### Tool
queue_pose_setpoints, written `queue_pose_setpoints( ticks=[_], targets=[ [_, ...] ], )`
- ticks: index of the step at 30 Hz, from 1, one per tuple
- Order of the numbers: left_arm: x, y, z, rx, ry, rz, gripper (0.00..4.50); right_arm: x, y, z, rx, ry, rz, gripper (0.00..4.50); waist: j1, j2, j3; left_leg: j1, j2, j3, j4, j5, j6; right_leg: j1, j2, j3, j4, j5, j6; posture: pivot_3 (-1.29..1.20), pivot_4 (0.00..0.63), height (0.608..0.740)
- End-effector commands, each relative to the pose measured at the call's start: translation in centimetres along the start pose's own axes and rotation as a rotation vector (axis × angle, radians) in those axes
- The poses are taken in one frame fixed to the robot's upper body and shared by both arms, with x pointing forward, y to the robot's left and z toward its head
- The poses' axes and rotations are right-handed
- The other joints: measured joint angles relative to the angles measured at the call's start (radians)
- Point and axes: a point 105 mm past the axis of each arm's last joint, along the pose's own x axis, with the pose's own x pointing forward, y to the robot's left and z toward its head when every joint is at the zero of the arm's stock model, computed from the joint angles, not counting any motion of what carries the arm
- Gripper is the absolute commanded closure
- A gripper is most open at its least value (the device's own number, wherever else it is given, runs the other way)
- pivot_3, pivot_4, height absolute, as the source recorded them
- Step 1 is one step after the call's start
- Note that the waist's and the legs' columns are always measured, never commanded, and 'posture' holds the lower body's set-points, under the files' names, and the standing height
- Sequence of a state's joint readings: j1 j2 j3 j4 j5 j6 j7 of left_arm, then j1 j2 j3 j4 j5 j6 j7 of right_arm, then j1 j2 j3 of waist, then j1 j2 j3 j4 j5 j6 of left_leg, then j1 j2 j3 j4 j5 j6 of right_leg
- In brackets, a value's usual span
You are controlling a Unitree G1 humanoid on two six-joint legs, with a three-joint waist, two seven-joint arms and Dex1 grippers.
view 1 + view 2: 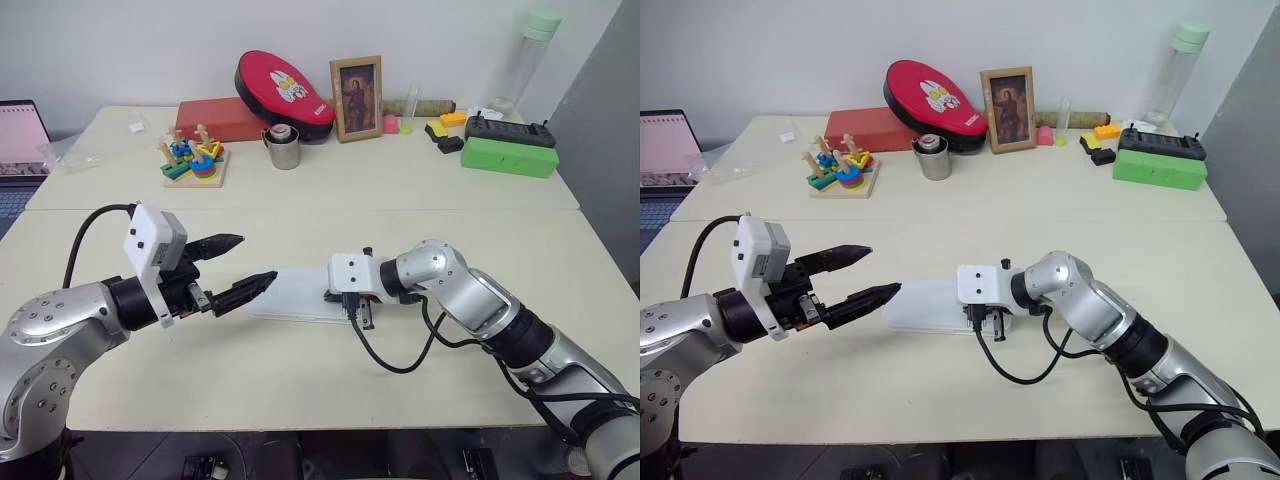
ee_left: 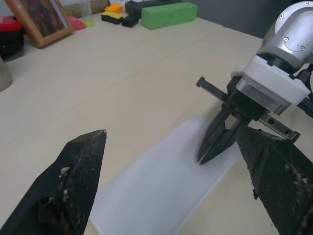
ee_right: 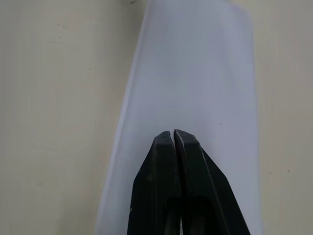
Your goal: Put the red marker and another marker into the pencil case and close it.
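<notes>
The pencil case (image 1: pixel 930 305) is lying shut on the surface (image 1: pixel 1040 200) in front of me. I'm pressing my right gripper (image 2: pixel 205 156) on its lid, jaws pressed together. My left gripper (image 1: pixel 232 268) is hovering beside its end, jaws spread.

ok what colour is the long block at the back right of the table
Bright green, with a black device lying on top; the left eye view shows it best.

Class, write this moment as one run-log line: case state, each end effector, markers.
pencil case: lid down, flat on table | right end effector: shut, tips on lid | left end effector: open, empty, beside case | markers: none visible
</notes>
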State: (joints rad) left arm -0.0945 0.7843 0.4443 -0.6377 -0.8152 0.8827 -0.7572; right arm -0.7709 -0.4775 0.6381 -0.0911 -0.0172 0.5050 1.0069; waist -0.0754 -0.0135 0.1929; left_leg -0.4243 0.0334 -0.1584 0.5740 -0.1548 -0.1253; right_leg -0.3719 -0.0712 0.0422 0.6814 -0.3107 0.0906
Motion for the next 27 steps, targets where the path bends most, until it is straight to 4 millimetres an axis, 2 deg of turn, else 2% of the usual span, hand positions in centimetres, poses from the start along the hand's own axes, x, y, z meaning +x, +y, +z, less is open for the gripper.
queue_pose_setpoints(
  ticks=[1, 3, 5, 7, 9, 10, 11, 13, 16, 19, 25, 27],
  targets=[
    [-0.2, -0.6, 0.7, 0.029, -0.011, -0.024, 0.00, -0.5, -0.2, -1.0, 0.071, -0.001, -0.009, 4.45, 0.000, 0.000, 0.000, 0.000, 0.000, 0.000, 0.000, 0.000, 0.000, 0.000, 0.000, 0.000, 0.000, 0.000, 0.000, 0.00, 0.150, 0.740],
    [-0.2, 0.1, 0.5, 0.023, -0.008, 0.015, 0.00, -1.5, -0.7, 0.0, 0.105, -0.097, -0.031, 4.45, 0.001, 0.000, 0.000, 0.000, 0.000, 0.000, 0.000, 0.000, 0.000, 0.000, 0.000, 0.000, 0.000, 0.000, 0.000, 0.00, 0.150, 0.740],
    [-0.1, 1.5, 0.2, 0.016, 0.003, 0.081, 0.00, -3.3, -1.5, 2.1, 0.087, -0.275, -0.069, 4.45, 0.007, 0.000, 0.000, 0.000, 0.000, 0.000, 0.000, 0.000, 0.000, 0.000, 0.000, 0.000, 0.000, 0.000, 0.000, 0.00, 0.150, 0.740],
    [0.0, 3.2, -0.3, 0.008, 0.008, 0.165, 0.00, -5.2, -2.7, 2.7, 0.163, -0.371, -0.133, 4.09, 0.014, 0.000, 0.000, 0.000, 0.000, 0.000, 0.000, 0.000, 0.000, 0.000, 0.000, 0.000, 0.000, 0.000, 0.000, 0.00, 0.150, 0.740],
    [0.2, 5.2, -0.6, 0.002, 0.006, 0.271, 0.00, -6.9, -3.9, 1.8, 0.257, -0.401, -0.193, 3.81, 0.017, 0.000, 0.000, -0.001, 0.000, 0.000, 0.000, 0.000, 0.000, 0.000, 0.000, 0.000, 0.000, 0.000, 0.000, 0.00, 0.150, 0.740],
    [0.3, 6.5, -0.7, 0.008, -0.001, 0.339, 0.00, -8.0, -4.7, 0.8, 0.319, -0.408, -0.248, 3.67, 0.020, 0.000, 0.000, 0.000, 0.000, 0.000, 0.000, 0.000, 0.000, 0.000, 0.000, 0.000, 0.000, 0.000, 0.000, 0.00, 0.150, 0.740],
    [0.3, 7.6, -0.9, 0.023, -0.001, 0.400, 0.00, -9.2, -5.4, -0.2, 0.378, -0.424, -0.297, 3.27, 0.020, -0.001, 0.000, 0.000, 0.000, 0.000, 0.000, 0.000, 0.000, 0.000, 0.000, 0.000, 0.000, 0.000, 0.000, 0.00, 0.150, 0.740],
    [-0.2, 9.0, -1.3, 0.039, 0.003, 0.476, 0.00, -10.7, -5.9, -1.3, 0.437, -0.438, -0.356, 3.11, 0.023, -0.001, 0.000, -0.001, 0.000, 0.000, 0.000, 0.000, 0.000, 0.000, 0.000, 0.000, -0.001, 0.000, 0.000, 0.00, 0.150, 0.740],
    [-1.8, 10.5, -2.4, 0.058, 0.036, 0.556, 0.00, -11.9, -6.1, -3.1, 0.474, -0.417, -0.433, 2.39, 0.023, -0.001, 0.000, -0.001, 0.000, 0.001, -0.001, 0.000, 0.000, -0.001, 0.000, 0.000, -0.001, 0.000, 0.000, 0.00, 0.150, 0.740],
    [-3.4, 11.3, -3.3, 0.078, 0.077, 0.605, 0.00, -12.3, -6.0, -4.9, 0.523, -0.386, -0.476, 1.51, 0.015, -0.001, 0.000, -0.001, 0.000, 0.001, -0.001, 0.000, 0.000, -0.002, 0.000, 0.001, -0.001, 0.000, 0.000, 0.00, 0.150, 0.740],
    [-4.5, 11.7, -3.7, 0.061, 0.054, 0.650, 0.00, -13.0, -5.6, -6.1, 0.537, -0.343, -0.486, 0.02, 0.018, 0.000, 0.000, -0.001, 0.000, 0.002, -0.001, 0.000, 0.000, -0.002, 0.000, 0.001, -0.001, 0.000, 0.000, 0.00, 0.150, 0.740],
    [-4.7, 11.9, -3.8, 0.061, 0.058, 0.661, 0.00, -13.3, -5.5, -6.5, 0.545, -0.327, -0.481, 0.02, 0.019, 0.000, 0.000, -0.001, 0.000, 0.002, -0.001, 0.000, 0.000, -0.001, 0.000, 0.001, -0.001, 0.000, 0.000, 0.00, 0.150, 0.740]
  ],
)
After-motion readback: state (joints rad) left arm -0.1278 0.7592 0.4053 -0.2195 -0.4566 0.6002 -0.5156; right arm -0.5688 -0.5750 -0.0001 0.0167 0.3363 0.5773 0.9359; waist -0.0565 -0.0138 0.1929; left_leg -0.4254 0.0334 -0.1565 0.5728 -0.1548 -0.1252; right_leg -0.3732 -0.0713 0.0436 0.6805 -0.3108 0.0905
